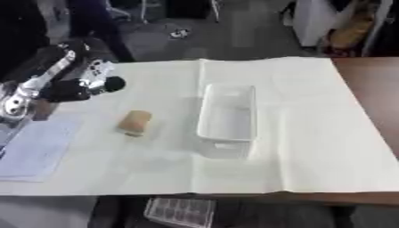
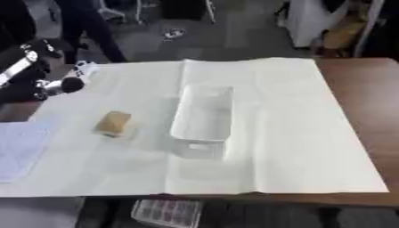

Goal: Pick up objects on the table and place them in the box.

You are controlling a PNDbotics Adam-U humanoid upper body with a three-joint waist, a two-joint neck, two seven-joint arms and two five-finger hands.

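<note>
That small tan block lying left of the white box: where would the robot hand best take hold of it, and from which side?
Probably across the middle of the small tan block, on its two long sides, coming down from above. It lies flat on the white paper table cover with clear space around it, apart from the white plastic box. The left robot hand is nearest.

Both eyes sit up high in the robot's head and look down and forward at the worktop (image 1: 311, 133) from fairly close. They show almost the same picture: the white box (image 1: 227, 116) in the middle, with floor beyond.
</note>
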